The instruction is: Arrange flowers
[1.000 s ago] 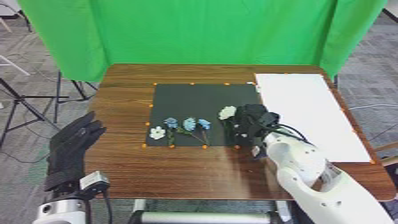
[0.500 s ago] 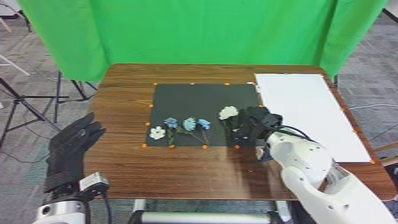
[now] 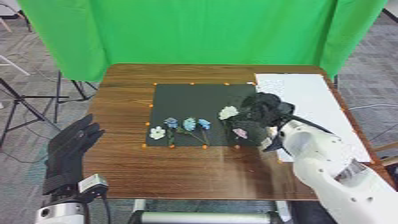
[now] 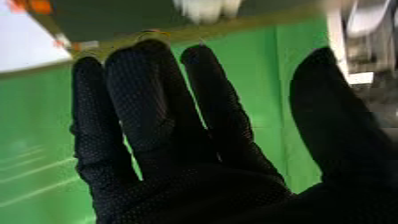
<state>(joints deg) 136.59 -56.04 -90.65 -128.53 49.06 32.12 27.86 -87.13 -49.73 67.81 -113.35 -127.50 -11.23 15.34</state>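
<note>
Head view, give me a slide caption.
Flowers on a dark mat, right hand over its edge.

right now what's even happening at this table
A robot is arranging flowers on a dark mat. Its right hand is over the mat's right side by the white sheet, fingers open and holding nothing. On the mat lie a small white flower, three blue flowers, a bigger white flower and a pink flower, in a loose row. The left hand is open at the table's left side, away from the flowers.
</note>
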